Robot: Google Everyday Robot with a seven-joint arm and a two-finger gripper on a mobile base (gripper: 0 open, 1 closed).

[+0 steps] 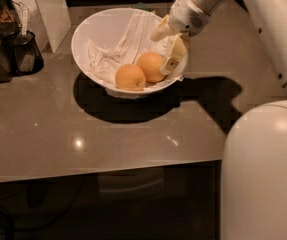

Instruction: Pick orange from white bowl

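Overall: gripper (166, 45) inside the white bowl (89, 30), at its right wall, just beside the orange (150, 66).

Far left on the glossy grey table (108, 134) stands a dark container (27, 54), with a white upright panel (45, 9) behind it. The bowl comes next, lined with a crumpled white cloth (128, 39). Two fruits lie touching at its near side: a paler, yellower orange (130, 77) on the left, and the deeper-coloured orange to its right. The gripper's two tan fingers are spread apart and hold nothing; the lower finger (173, 59) hangs against the orange's right flank and hides part of the bowl's rim. At right, the white arm (278, 29) and the robot's body (263, 174) block the table's corner.
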